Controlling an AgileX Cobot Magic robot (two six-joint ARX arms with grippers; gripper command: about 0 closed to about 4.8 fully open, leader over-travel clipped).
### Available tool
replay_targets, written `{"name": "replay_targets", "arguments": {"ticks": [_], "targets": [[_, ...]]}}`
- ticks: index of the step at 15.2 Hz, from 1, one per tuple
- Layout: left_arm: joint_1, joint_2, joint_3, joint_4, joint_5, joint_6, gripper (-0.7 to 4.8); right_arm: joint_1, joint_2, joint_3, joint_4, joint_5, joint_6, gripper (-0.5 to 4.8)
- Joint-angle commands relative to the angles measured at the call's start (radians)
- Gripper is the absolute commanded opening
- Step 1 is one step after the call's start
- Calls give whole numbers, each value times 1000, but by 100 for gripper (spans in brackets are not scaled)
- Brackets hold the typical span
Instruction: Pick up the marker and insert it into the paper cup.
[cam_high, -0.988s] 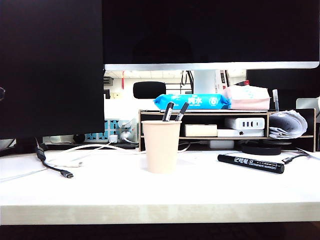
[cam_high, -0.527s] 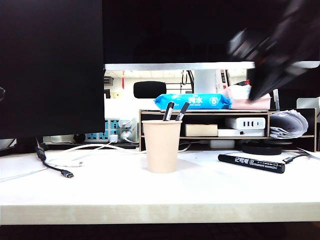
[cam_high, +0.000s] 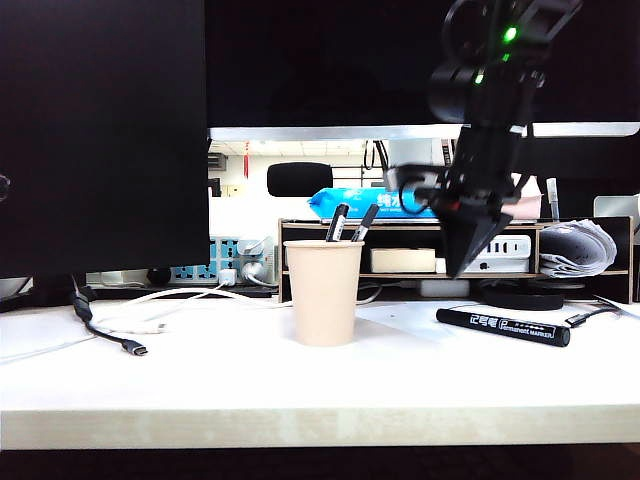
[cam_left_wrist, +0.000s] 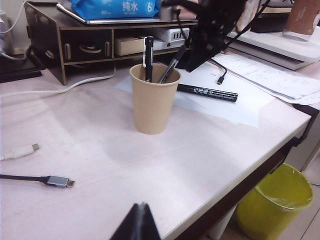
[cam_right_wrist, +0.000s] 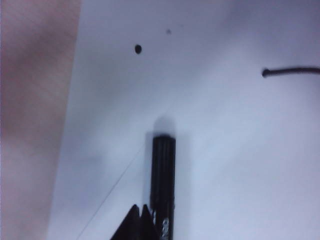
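Note:
The black marker (cam_high: 503, 327) with white lettering lies flat on the white table, to the right of the paper cup (cam_high: 323, 292). The beige cup stands upright with two thin pens (cam_high: 350, 222) in it. My right gripper (cam_high: 458, 268) points down, shut and empty, hanging a little above the table over the marker's left end. In the right wrist view its tips (cam_right_wrist: 139, 207) sit just beside the marker's barrel (cam_right_wrist: 163, 180), apart from it. My left gripper (cam_left_wrist: 141, 205) is shut and empty above the table's near edge, far from the cup (cam_left_wrist: 151, 100) and the marker (cam_left_wrist: 206, 92).
A wooden desk shelf (cam_high: 420, 225) with a blue wipes pack (cam_high: 350, 203) stands behind the cup. Cables (cam_high: 120, 340) lie at the left, and a large dark monitor (cam_high: 100, 130) rises behind. Papers (cam_left_wrist: 270, 75) lie beyond the marker, and a yellow bin (cam_left_wrist: 275, 200) stands on the floor beside the desk.
My right arm has swung down into view from the upper right, and its gripper now hangs low near the marker's left end. The cup and the marker have not moved.

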Motion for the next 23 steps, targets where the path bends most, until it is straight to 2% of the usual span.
{"name": "replay_targets", "arguments": {"ticks": [1, 2, 7, 23], "targets": [[-1, 0, 0, -15, -3, -2, -5, 2, 16, 5, 17, 6, -6, 100], [-1, 0, 0, -15, -3, -2, -5, 2, 21, 5, 28, 6, -6, 135], [-1, 0, 0, -15, -3, -3, -5, 2, 40, 6, 98, 7, -7, 135], [-1, 0, 0, -14, 7, -2, -5, 3, 106, 5, 101, 39, -5, 136]]}}
